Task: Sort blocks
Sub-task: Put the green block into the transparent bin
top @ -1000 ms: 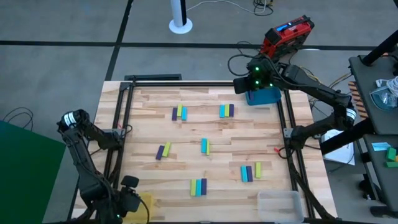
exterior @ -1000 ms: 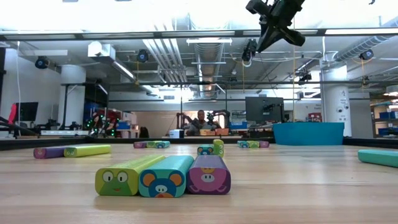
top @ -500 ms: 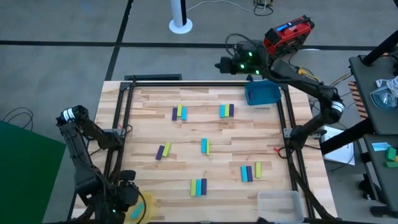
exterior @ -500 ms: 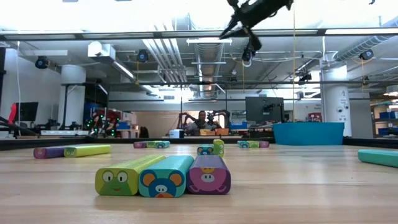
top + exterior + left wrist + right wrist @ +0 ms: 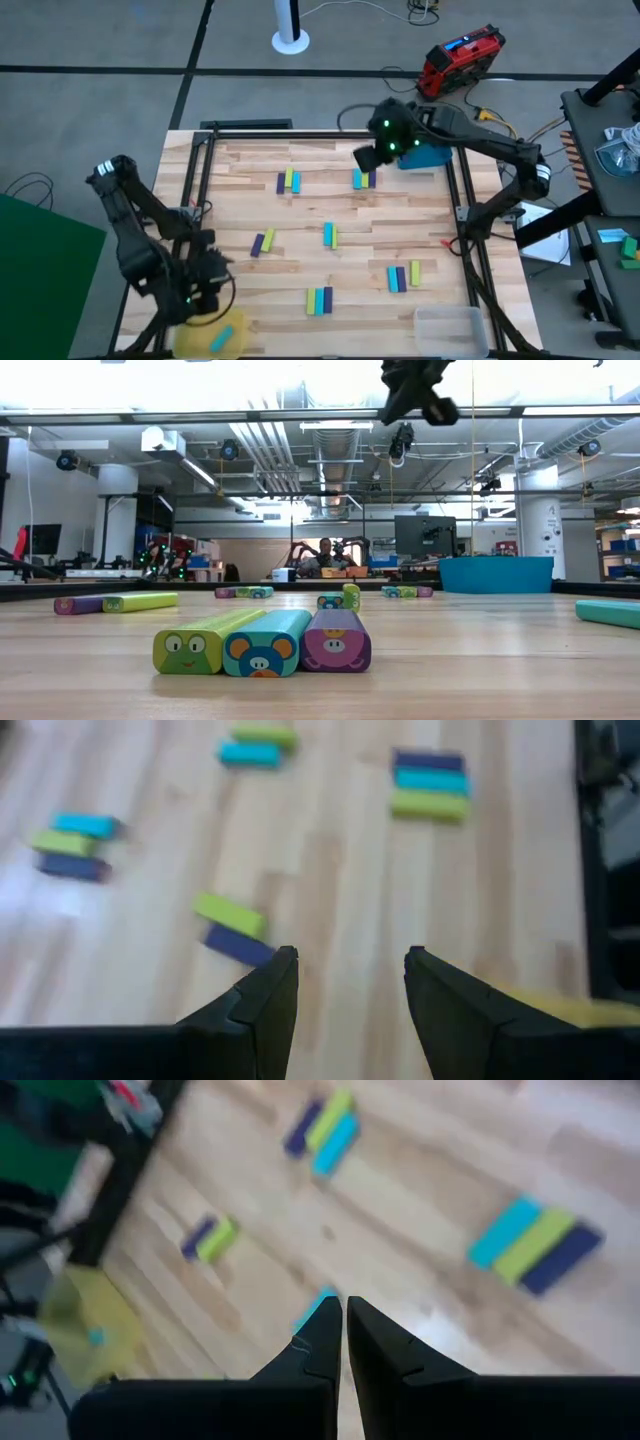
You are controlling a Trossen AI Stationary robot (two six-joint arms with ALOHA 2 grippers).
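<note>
Right gripper [image 5: 366, 158], fingers closed on nothing, hangs above the table's [image 5: 300, 215] far edge; left gripper [image 5: 345, 982], fingers spread, hangs near its front-left corner.

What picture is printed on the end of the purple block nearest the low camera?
The dark purple rectangular block shows a pink pig face on its end, best seen in the low view.

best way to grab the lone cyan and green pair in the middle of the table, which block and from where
Probably the cyan block: come straight down from above and close the fingers across its narrow width at mid-length. It lies flat, side by side with the green block, so one finger likely has to wedge between them or nudge them apart first; the outer long side is free.
</note>
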